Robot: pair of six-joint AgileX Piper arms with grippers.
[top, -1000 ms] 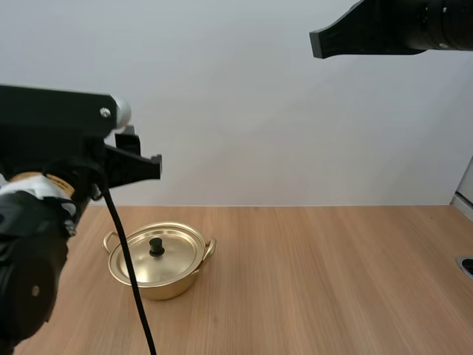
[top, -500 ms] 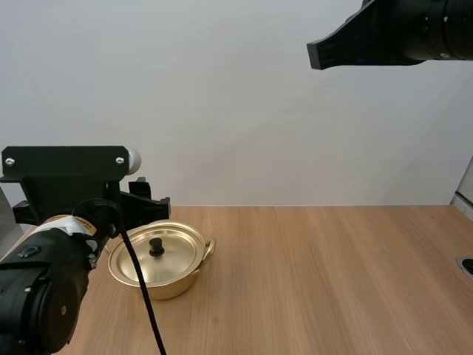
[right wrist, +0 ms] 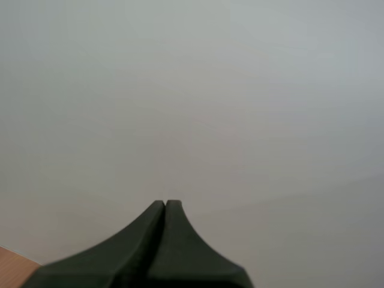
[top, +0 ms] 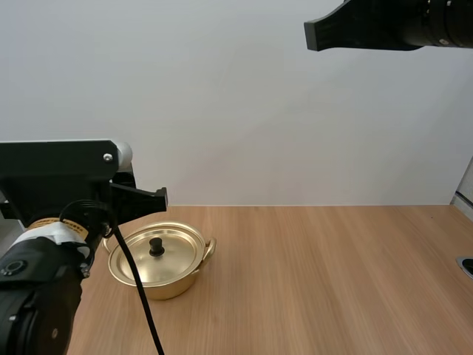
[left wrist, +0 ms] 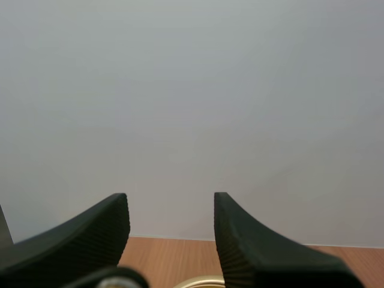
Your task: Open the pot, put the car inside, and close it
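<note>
Now our left gripper (left wrist: pixel 171 201), partly open, should centre over the black knob (top: pixel 156 246) of the lid (top: pixel 179 250) on the gold pot (top: pixel 159 285); our right gripper (right wrist: pixel 165 206) hangs closed

— Where will you find your pot (top: pixel 166 290)?
— You have it standing upright on the wooden table (top: pixel 332 281), toward the left side
— And how does it look to you?
— Shiny gold, round and shallow, with a small handle (top: pixel 211 246) on each side. Your lid (top: pixel 177 255) lies flat on it, closed, with its black knob (top: pixel 156 246) at the centre
</note>
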